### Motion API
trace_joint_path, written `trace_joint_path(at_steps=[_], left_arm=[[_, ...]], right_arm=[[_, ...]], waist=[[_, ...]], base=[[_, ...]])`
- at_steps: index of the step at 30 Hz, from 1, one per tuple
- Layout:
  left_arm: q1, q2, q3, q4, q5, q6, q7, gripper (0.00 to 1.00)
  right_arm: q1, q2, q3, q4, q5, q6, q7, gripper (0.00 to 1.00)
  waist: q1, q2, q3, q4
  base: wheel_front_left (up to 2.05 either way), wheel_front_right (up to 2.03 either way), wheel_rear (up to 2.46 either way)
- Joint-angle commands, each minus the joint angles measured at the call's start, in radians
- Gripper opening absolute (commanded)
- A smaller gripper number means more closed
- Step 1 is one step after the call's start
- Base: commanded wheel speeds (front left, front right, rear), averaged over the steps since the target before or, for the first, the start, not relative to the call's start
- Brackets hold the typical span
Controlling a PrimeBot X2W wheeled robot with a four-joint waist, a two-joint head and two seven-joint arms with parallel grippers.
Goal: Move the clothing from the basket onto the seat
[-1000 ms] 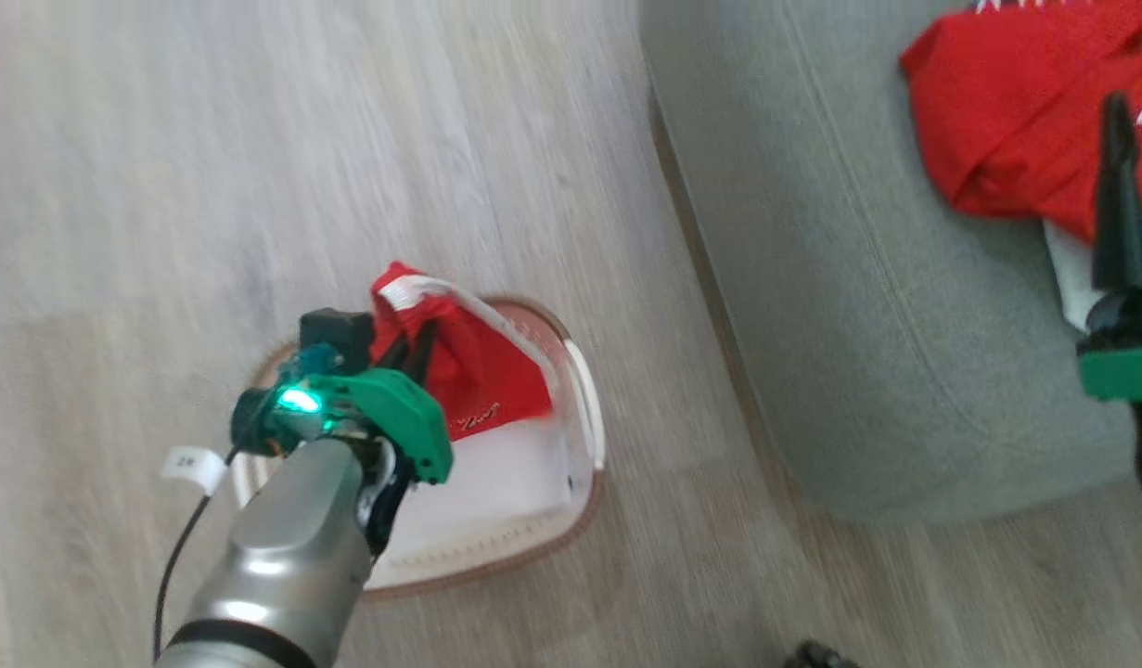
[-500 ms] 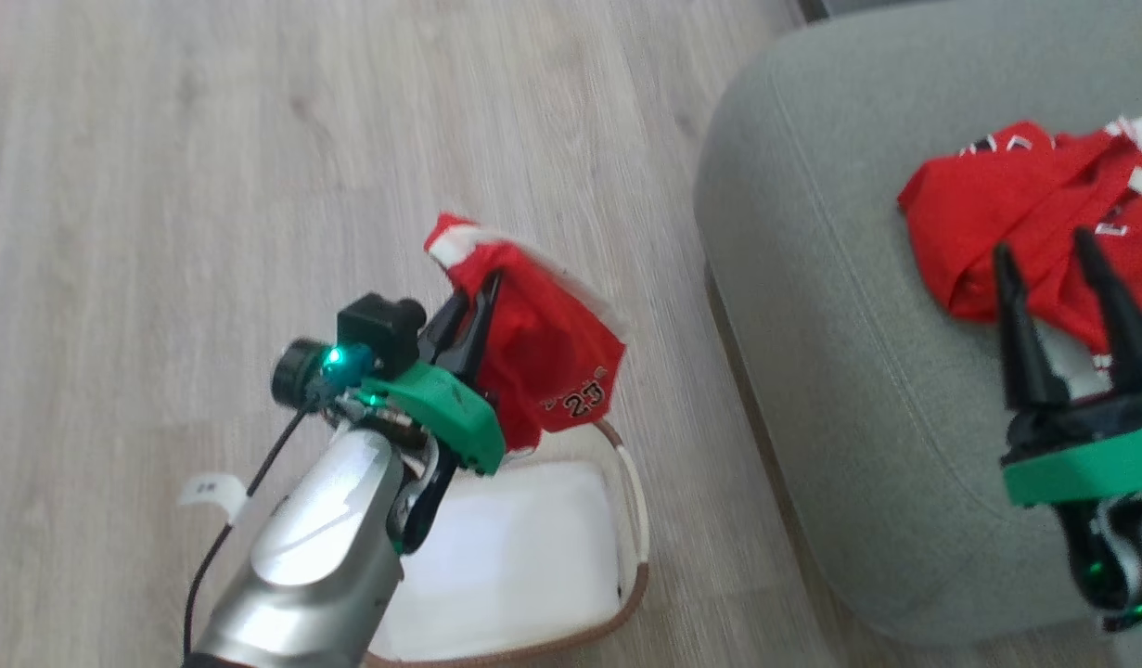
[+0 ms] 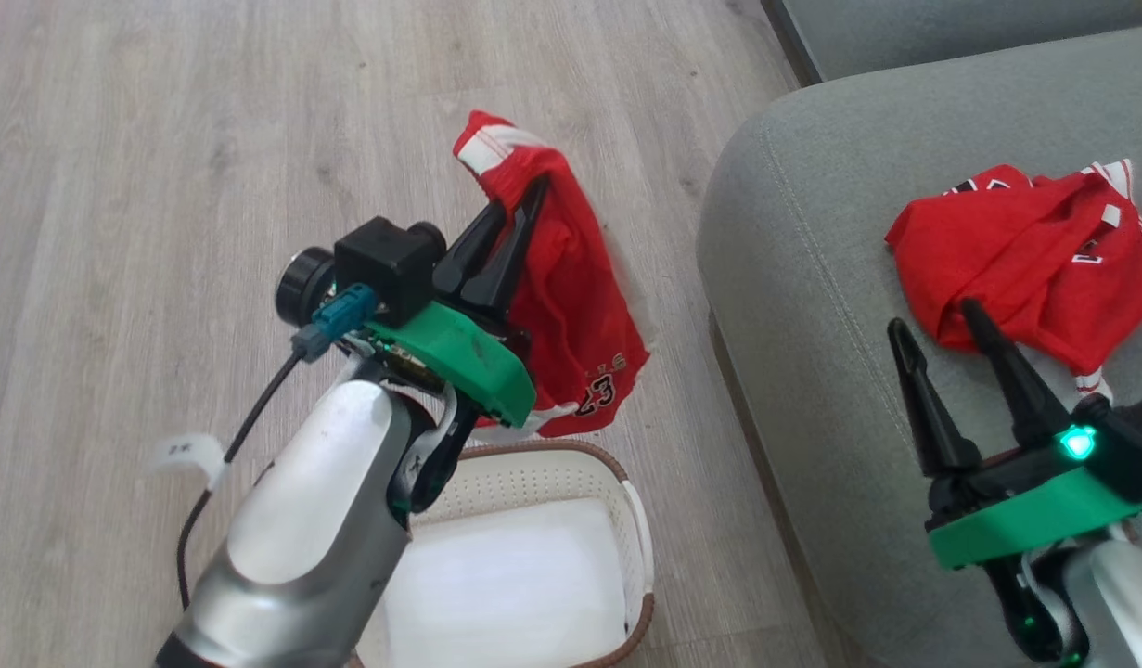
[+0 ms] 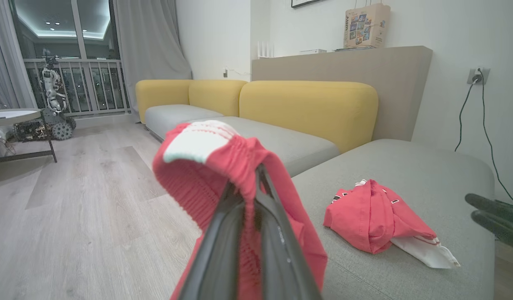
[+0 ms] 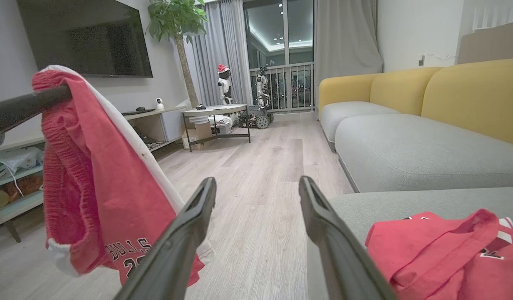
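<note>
Head view: we see the left fingers point(image 3: 510, 250) pressed together on the waistband of the red shorts point(image 3: 575, 297), which hang in the air from the fingertips. The basket point(image 3: 533, 475) sits on the floor point(image 3: 162, 186) back behind those fingers, beside the forearm. The right fingers point(image 3: 1011, 376) are spread apart with nothing between them, tips just short of the red jersey point(image 3: 1016, 250) crumpled on the seat point(image 3: 812, 306). Left wrist view: that arm's fingers pinch the red-and-white waistband right at the tips, cloth draping down both sides. The jersey lies on the seat ahead and right of them, and the other arm's fingers poke in at the right edge. Right wrist view: we see the fingers wide open and empty. The shorts hang off the other arm's finger to their left, and the jersey is on the seat just right of the right-hand finger.
</note>
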Motion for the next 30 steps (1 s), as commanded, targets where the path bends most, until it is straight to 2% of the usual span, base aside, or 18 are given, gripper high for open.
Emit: trace_joint_path(at_steps=[1,6,13,23,30], left_arm=[[-0.061,0.025,0.037,-0.055,-0.009,0.005,0.009,0.0],[-0.054,0.03,0.032,-0.102,-0.014,0.014,0.033,0.0],[-0.053,0.014,0.0,-0.132,-0.013,0.019,0.053,0.0],[-0.055,-0.018,-0.067,-0.168,-0.02,0.011,0.072,0.0],[-0.057,-0.031,-0.1,-0.184,-0.028,0.016,0.078,0.0]], right_arm=[[-0.025,-0.024,0.018,-0.028,0.004,0.0,-0.005,1.0],[-0.049,-0.029,0.101,-0.03,0.011,0.0,-0.005,1.0],[-0.153,-0.015,0.308,-0.014,0.014,0.0,-0.005,1.0],[-0.315,0.041,0.482,0.135,0.029,0.0,-0.005,1.0],[-0.377,0.079,0.532,0.249,0.031,0.0,-0.005,1.0]], waist=[[0.0001,-0.0001,0.001,-0.002],[0.0001,-0.0001,0.004,-0.003],[0.0001,-0.0001,0.007,0.021],[0.0001,-0.0001,0.005,0.088],[0.0001,-0.0001,0.01,0.126]], base=[[0.0,0.0,0.0],[0.0,0.0,0.0],[0.0,0.0,0.0],[0.0,0.0,0.0],[0.0,0.0,0.0]])
